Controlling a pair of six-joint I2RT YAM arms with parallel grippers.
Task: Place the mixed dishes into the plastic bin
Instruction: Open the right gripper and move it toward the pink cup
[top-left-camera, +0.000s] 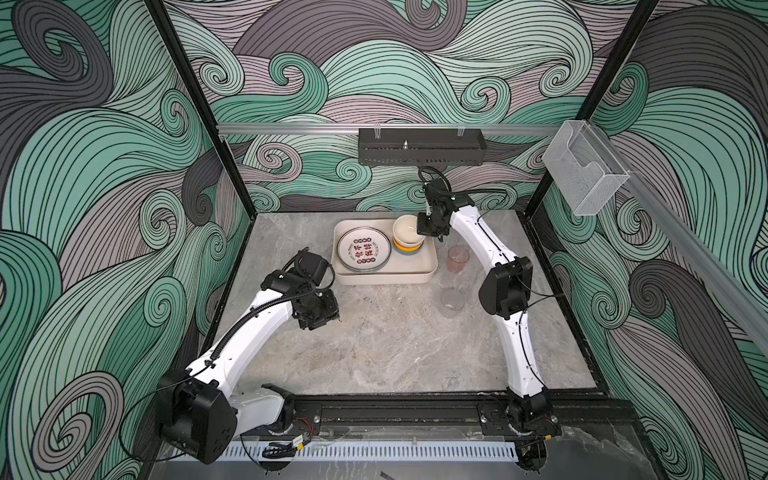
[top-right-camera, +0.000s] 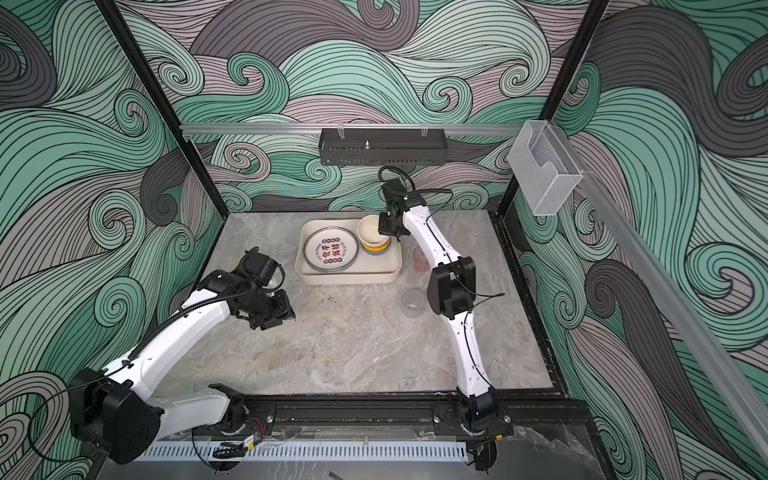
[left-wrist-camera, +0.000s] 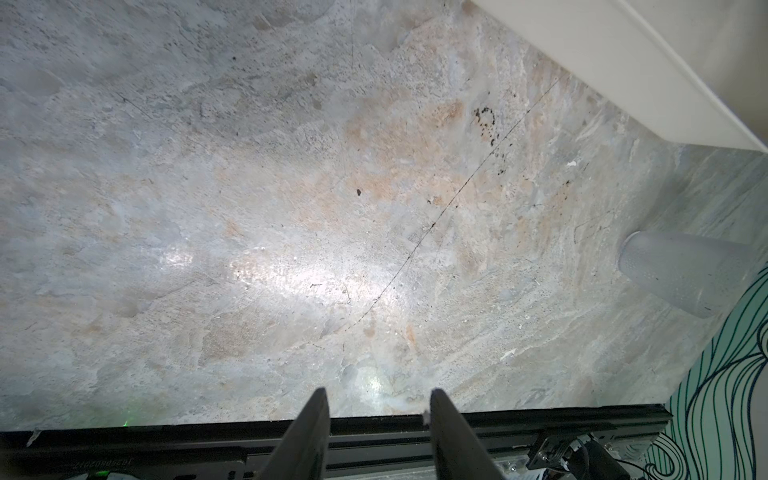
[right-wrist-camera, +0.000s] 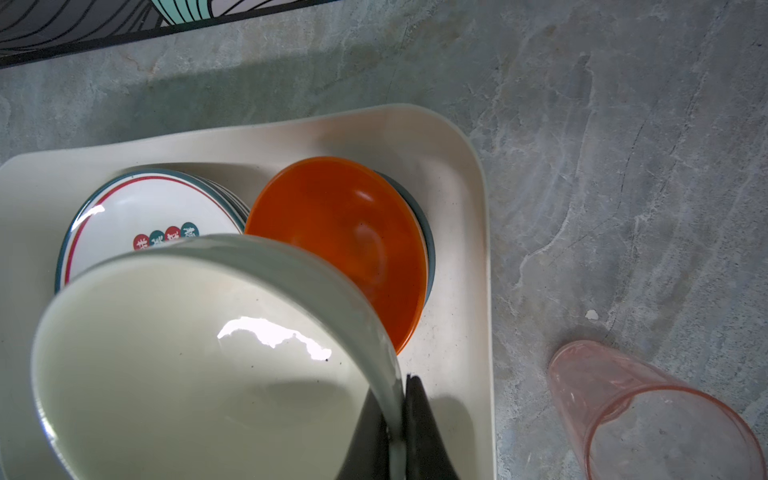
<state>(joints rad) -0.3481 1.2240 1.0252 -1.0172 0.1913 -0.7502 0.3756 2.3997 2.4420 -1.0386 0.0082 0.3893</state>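
Cream bowl (right-wrist-camera: 187, 365), rim pinched by right end effector (right-wrist-camera: 400, 419), hangs over plastic bin (right-wrist-camera: 453, 166); left end effector (left-wrist-camera: 377, 394) spread.

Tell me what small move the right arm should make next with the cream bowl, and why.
Probably lower it: the right tool grips the round cream bowl by its rim, above the orange bowl topping the stack in the cream-white plastic bin.

We find the right arm (top-left-camera: 478, 237) stretched over the far right corner of the bin (top-left-camera: 382, 279), its gripper (right-wrist-camera: 400, 399) pinching the rim of a cream bowl (right-wrist-camera: 187, 353). The left arm (top-left-camera: 249, 332) is folded off the bin's near left corner, with its gripper (left-wrist-camera: 379, 392) parted, empty and facing down.
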